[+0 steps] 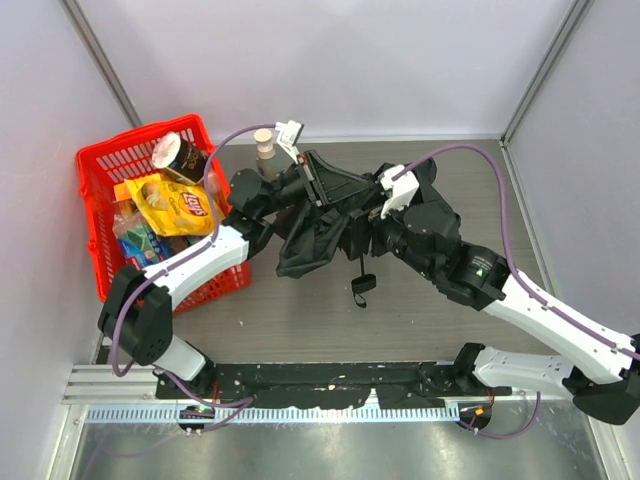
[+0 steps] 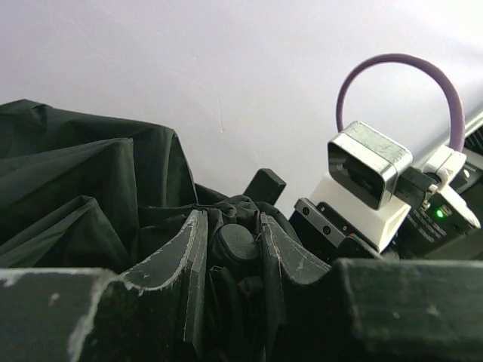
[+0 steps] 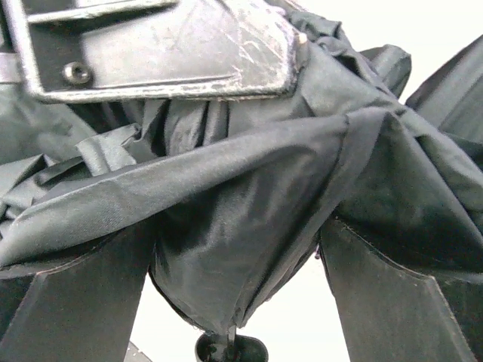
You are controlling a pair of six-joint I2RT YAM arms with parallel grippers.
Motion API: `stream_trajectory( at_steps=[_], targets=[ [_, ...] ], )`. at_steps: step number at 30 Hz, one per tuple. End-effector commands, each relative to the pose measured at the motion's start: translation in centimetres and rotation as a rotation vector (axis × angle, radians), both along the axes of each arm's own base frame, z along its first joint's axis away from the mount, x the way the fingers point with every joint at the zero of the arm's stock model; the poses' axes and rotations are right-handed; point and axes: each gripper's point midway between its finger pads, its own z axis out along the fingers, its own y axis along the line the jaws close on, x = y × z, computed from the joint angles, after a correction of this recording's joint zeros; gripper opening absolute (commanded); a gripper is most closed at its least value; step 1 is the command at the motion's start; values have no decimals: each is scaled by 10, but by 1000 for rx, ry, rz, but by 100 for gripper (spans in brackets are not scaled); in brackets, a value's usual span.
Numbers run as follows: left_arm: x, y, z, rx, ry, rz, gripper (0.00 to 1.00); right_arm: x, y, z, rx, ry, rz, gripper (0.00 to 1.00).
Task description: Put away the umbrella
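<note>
The umbrella (image 1: 318,232) is a loose bundle of dark charcoal fabric held up above the table's middle. Its thin shaft hangs down to the small black handle and wrist loop (image 1: 360,286). My left gripper (image 1: 316,186) is shut on the umbrella's top end; in the left wrist view (image 2: 234,249) both fingers (image 2: 181,253) press a round black cap (image 2: 232,241) among the folds. My right gripper (image 1: 373,214) is at the fabric's right side. In the right wrist view (image 3: 234,302) its jaws stand wide apart around hanging fabric (image 3: 241,219), with gaps on both sides. The handle (image 3: 230,349) shows below.
A red basket (image 1: 100,168) stands at the left, holding a yellow chips bag (image 1: 180,205), a dark can (image 1: 180,155) and other packs. A small beige bottle (image 1: 265,148) stands at the back beside it. Walls close the back and both sides.
</note>
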Motion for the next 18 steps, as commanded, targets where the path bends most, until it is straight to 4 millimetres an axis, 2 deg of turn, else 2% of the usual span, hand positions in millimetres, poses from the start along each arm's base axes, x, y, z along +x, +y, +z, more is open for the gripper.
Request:
stream_trajectory(
  at_steps=[1, 2, 4, 7, 9, 11, 14, 18],
  targets=[
    [-39, 4, 47, -131, -40, -91, 0, 29, -27, -9, -58, 1, -235, 94],
    [-35, 5, 46, -121, -34, -64, 0, 27, -29, -14, -82, 18, -228, 94],
    [-26, 4, 42, -82, -6, -5, 0, 18, -18, -22, -86, 38, -142, 94],
    [-21, 2, 40, -71, -6, 13, 0, 0, 5, -25, -23, 42, 23, 94],
    [-24, 1, 44, -112, 11, -30, 0, 2, 9, -28, -3, 48, 21, 94],
    [-27, 2, 47, -172, 51, -73, 0, 14, 3, -33, -29, 59, -60, 94],
    [-23, 3, 45, -206, 102, -82, 0, 20, 4, -39, -63, 80, -93, 94],
    [-3, -2, 24, -120, 179, 30, 0, 8, 16, -38, -30, 94, -13, 94]
  ],
)
